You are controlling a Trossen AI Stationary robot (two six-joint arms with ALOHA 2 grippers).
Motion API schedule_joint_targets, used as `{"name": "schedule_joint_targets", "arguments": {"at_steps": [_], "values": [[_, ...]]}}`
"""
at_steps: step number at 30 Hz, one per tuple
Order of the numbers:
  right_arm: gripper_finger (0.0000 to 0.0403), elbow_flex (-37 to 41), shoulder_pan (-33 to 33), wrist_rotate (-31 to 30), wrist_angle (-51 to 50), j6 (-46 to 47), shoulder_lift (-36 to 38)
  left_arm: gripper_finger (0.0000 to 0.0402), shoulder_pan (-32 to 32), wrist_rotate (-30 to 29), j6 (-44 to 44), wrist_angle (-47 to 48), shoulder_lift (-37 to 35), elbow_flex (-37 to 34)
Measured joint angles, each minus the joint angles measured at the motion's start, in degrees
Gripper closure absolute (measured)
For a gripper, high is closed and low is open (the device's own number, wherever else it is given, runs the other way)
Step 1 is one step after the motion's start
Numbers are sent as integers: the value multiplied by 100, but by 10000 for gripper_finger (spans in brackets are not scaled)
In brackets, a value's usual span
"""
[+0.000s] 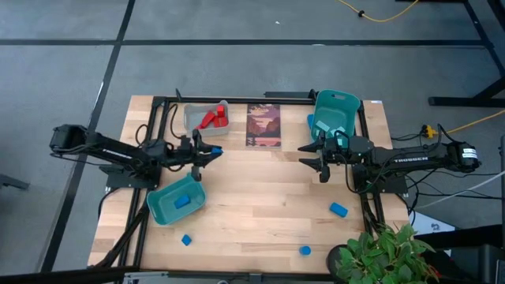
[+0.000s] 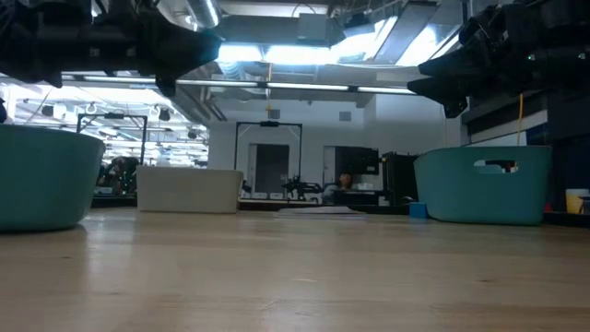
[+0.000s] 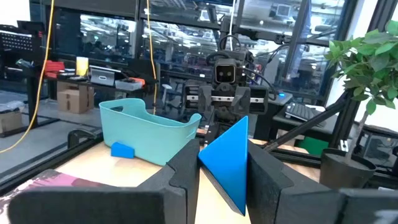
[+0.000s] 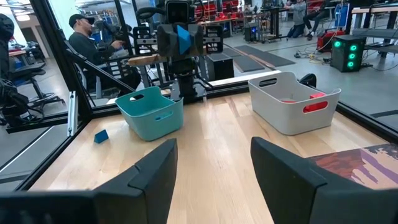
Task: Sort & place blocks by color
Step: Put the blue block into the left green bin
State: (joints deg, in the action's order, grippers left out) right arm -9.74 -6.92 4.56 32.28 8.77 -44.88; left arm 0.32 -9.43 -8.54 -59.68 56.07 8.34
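The left gripper [image 1: 215, 151] is raised above the table [image 1: 260, 205], between the grey bin [image 1: 207, 116] and the near teal bin [image 1: 176, 199]. Its jaws pinch a blue block [image 3: 227, 158], held edge-on between the two fingers [image 3: 186, 171].

The right gripper [image 1: 311, 155] hangs above the table just beside the far teal bin [image 1: 334, 117], on the side facing the picture card [image 1: 264, 125]. Its jaws are spread and hold nothing.

Block positions, referenced to the picture card:
- Red blocks [image 1: 213, 119] lie inside the grey bin, just beside the card on the left arm's side.
- One blue block [image 1: 183, 202] lies inside the near teal bin, toward the front edge of the table from the card.
- Three blue blocks [image 1: 338, 209] lie loose on the table, well apart from the card, near the front edge; one of them sits close to the potted plant [image 1: 383, 251].
- One blue block [image 1: 311, 122] touches the outer wall of the far teal bin on the card's side.
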Motion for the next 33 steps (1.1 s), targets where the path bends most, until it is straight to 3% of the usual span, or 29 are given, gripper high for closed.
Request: {"name": "schedule_joint_targets", "arguments": {"at_steps": [8,10,13,16,18,21,24,27,33], "values": [[194,0,0,0,2,-2,0,315,0,95,-45,2,2,0],[194,0,-1,0,1,0,0,315,4,506,-186,24,2,15],[194,0,-1,0,2,18,-1,315,-14,1691,-496,542,1,257],[194,0,0,0,2,18,0,315,-189,2262,-773,2041,-114,753],[194,0,0,0,1,19,0,315,-415,2251,-784,3775,-235,1320],[194,0,-2,0,2,19,-2,315,-909,1559,-902,6968,-275,2397],[194,0,0,-2,4,16,-2,315,-1568,878,-1697,9079,-51,3298],[194,0,0,-2,8,12,-1,315,-2286,547,-2701,10305,179,3813],[194,0,0,-2,8,-8,0,315,-3546,302,-4838,11306,759,3923]]}}
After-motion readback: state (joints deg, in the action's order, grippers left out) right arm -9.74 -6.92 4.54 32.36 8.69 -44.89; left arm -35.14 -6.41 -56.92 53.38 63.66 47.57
